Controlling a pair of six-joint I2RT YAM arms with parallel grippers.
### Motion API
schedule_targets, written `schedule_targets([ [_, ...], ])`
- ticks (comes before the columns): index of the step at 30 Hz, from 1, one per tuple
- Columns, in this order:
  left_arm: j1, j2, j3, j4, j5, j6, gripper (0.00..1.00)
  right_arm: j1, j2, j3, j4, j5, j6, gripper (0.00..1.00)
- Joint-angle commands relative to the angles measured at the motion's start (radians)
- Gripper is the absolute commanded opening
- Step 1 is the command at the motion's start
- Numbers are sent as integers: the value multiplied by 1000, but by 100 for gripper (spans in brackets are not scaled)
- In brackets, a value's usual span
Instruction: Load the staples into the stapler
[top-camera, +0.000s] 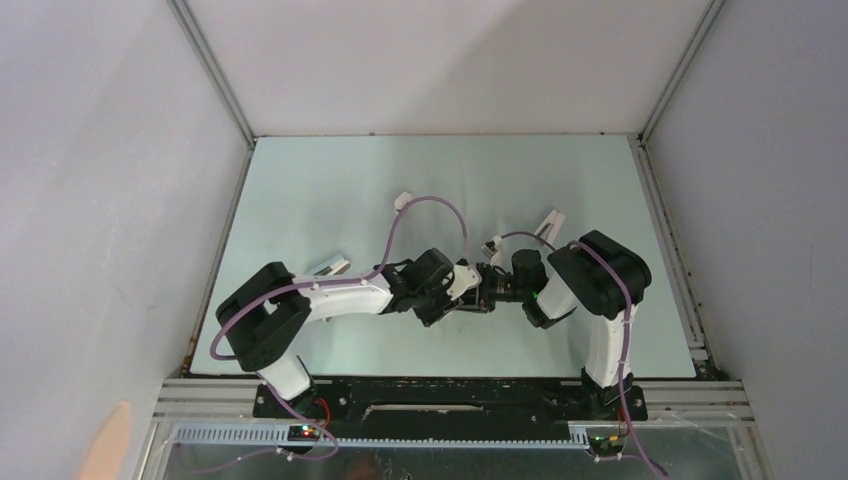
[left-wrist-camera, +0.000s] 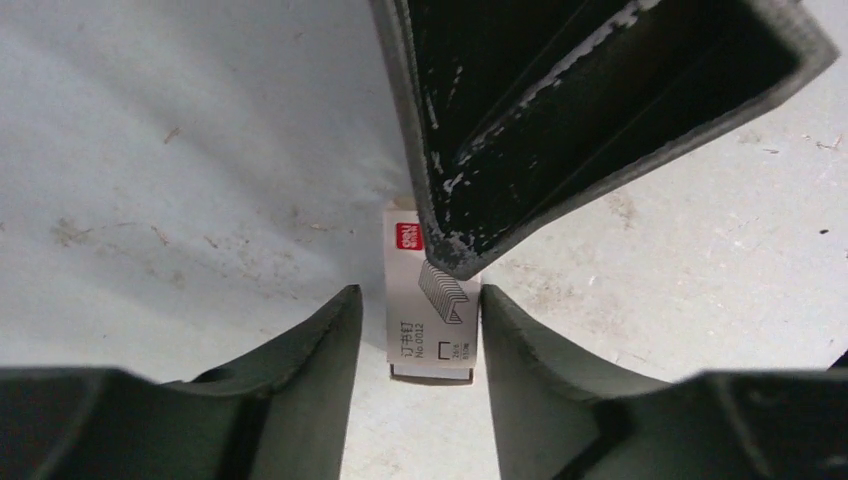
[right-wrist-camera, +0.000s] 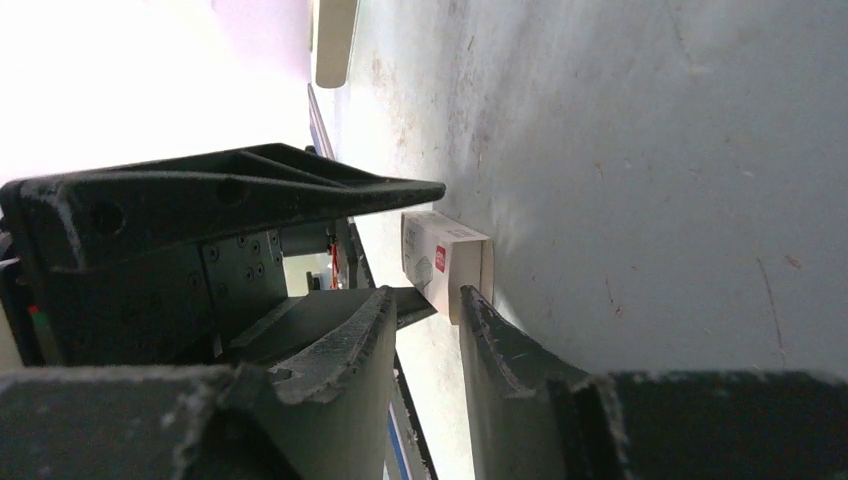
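A small white staple box (left-wrist-camera: 430, 320) with a red mark lies flat on the table. It also shows in the right wrist view (right-wrist-camera: 440, 258). My left gripper (left-wrist-camera: 418, 292) is open, one finger on each side of the box, not pinching it. My right gripper (right-wrist-camera: 427, 292) is open, its fingers a narrow gap apart and nothing between them. One right finger (left-wrist-camera: 560, 110) reaches in over the box, its tip at the box's top face. In the top view both grippers, left (top-camera: 470, 290) and right (top-camera: 490, 280), meet at mid-table and hide the box. Loose grey staples and the slim stapler are not clearly visible.
A silver-and-white bar (top-camera: 331, 266) sticks out from under the left arm, another (top-camera: 548, 222) behind the right arm. A short white stub (top-camera: 403, 200) sits further back. A small white piece (top-camera: 495, 243) shows beside the right wrist. Purple cables arc over both arms. Walls enclose the table.
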Motion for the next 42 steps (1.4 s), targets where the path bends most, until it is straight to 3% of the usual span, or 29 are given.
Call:
schedule_targets([
  [1,2,26,35,-18,16,3,47,-3,17,17,54,-11,-17,32],
  [5,3,24,33,-5,32,6,40,5,31,17,89,-15,0,32],
  [28,-16,-76,-30,132,148,12,38,52,66,76,103,-84,11,31],
  [31,-16,-108,-43,116,107,6,44,28,64,66,99,-95,5,30],
  [35,-16,-169,-49,56,28,-14,65,-1,54,52,99,-107,-9,31],
  [42,-16,-274,-115,14,-21,-82,70,-18,65,50,96,-131,-26,28],
])
